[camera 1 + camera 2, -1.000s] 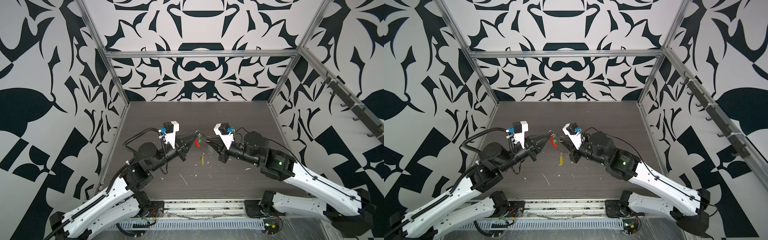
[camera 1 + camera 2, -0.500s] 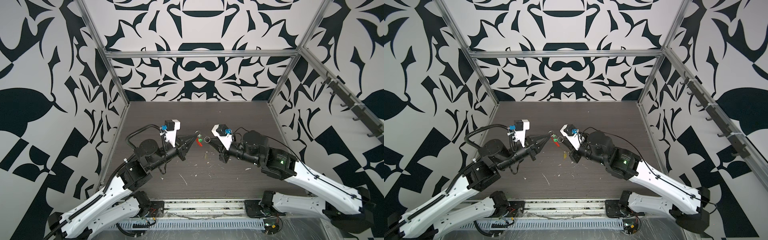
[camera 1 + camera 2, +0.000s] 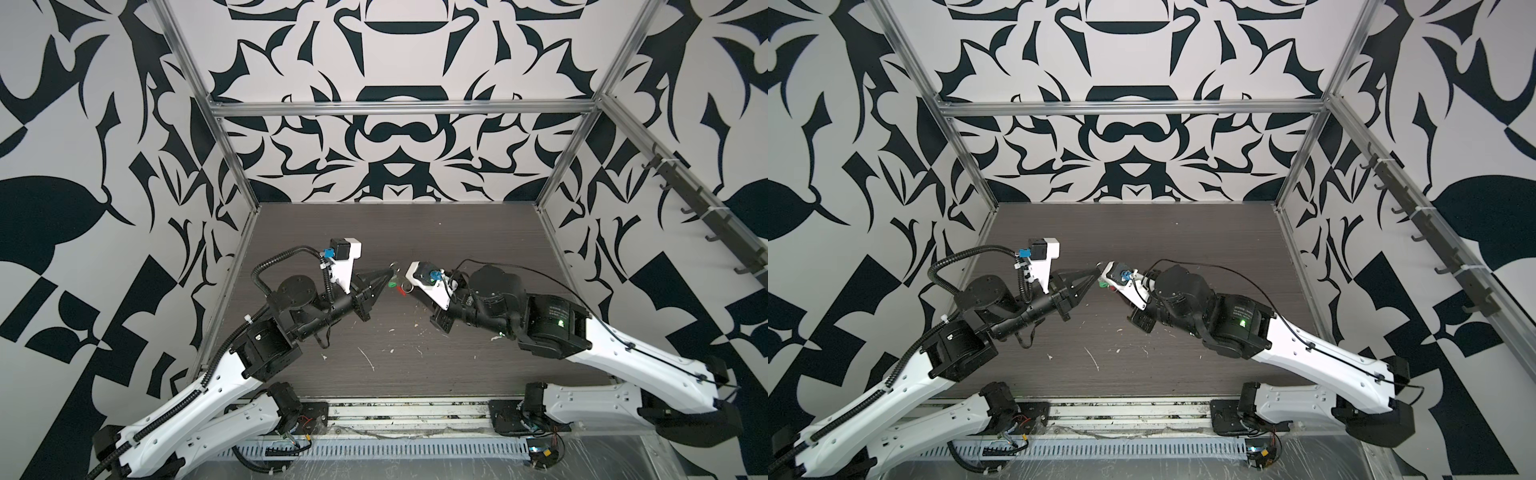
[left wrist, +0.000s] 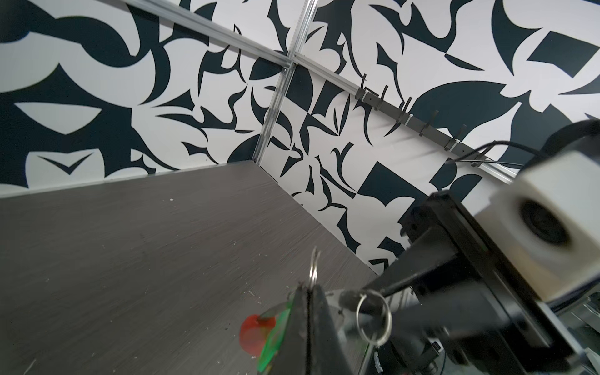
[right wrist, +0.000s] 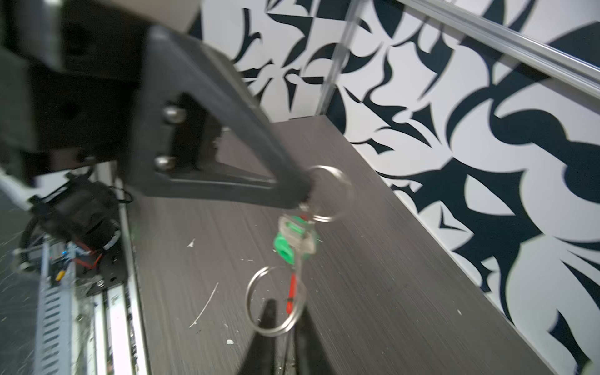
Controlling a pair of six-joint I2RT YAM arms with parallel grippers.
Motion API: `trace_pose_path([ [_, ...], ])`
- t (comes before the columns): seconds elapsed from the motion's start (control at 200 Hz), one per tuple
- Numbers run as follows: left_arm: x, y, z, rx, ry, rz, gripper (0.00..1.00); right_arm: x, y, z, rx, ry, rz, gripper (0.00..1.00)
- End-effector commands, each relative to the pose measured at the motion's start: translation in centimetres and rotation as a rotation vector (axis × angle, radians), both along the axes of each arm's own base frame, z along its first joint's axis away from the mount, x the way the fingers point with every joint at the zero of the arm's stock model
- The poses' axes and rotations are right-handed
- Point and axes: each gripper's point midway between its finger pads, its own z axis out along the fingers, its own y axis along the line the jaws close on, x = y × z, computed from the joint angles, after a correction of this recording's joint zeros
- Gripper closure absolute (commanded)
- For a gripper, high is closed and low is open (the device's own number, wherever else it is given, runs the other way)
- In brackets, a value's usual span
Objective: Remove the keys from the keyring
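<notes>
Above the dark table my left gripper [image 3: 390, 272] [image 4: 308, 289] is shut on the keyring [image 4: 313, 269] [image 5: 329, 193], a small metal split ring. A key with a green tag [image 3: 391, 285] [image 5: 284, 248] hangs under it, beside a red plastic piece [image 4: 255, 334] [image 5: 292, 293]. A second metal ring [image 5: 276, 300] [image 4: 373, 316] hangs lower, right at my right gripper [image 5: 287, 319]. Its jaws stand a narrow gap apart, and one fingertip [image 5: 269, 311] seems to sit inside that ring. In both top views the right wrist camera partly hides the right jaws. No yellow-tagged key shows.
White flecks and a long scratch [image 3: 368, 359] mark the tabletop. Patterned walls on metal posts enclose the table on three sides. A rail of dark hooks [image 3: 685, 195] runs along the right wall. A slotted cable duct [image 3: 395, 449] lies at the front edge.
My right gripper has edged toward the left one, and its jaws have parted slightly. The yellow-tagged key seen below the grippers earlier is out of sight now. The left grip holds.
</notes>
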Motion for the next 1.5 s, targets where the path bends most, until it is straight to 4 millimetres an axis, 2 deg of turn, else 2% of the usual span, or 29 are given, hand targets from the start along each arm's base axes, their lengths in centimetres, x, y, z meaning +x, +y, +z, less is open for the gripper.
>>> trace_pose_path([
  [0.0, -0.4, 0.0, -0.5, 0.000, -0.060, -0.019, 1.00, -3.2, 1.2, 2.6, 0.094, -0.012, 0.161, 0.63],
  [0.085, -0.8, 0.0, -0.7, 0.007, -0.093, -0.034, 1.00, -3.3, 0.5, 2.9, 0.136, -0.009, 0.145, 0.59],
  [0.37, -3.4, -0.1, -0.9, -0.020, -0.227, -0.148, 1.00, -3.2, -2.1, 4.3, 0.350, -0.043, 0.078, 0.59],
  [0.615, -5.0, -0.2, -0.8, -0.038, -0.268, -0.231, 1.00, -3.5, -1.9, 3.3, 0.391, -0.004, 0.085, 0.59],
  [0.89, -6.2, -0.1, -0.4, -0.071, -0.306, -0.281, 1.00, -2.9, -3.5, 3.3, 0.477, -0.020, 0.019, 0.70],
  [1.185, -7.1, -0.4, 0.0, -0.086, -0.321, -0.336, 1.00, -3.8, -2.1, 2.9, 0.450, 0.007, 0.094, 0.69],
  [1.355, -7.5, -0.3, 0.2, -0.102, -0.325, -0.352, 1.00, -3.9, -1.2, 2.1, 0.415, 0.025, 0.118, 0.68],
  [1.495, -7.8, -0.2, 0.3, -0.110, -0.330, -0.362, 1.00, -4.3, -0.8, 1.8, 0.408, 0.035, 0.144, 0.63],
])
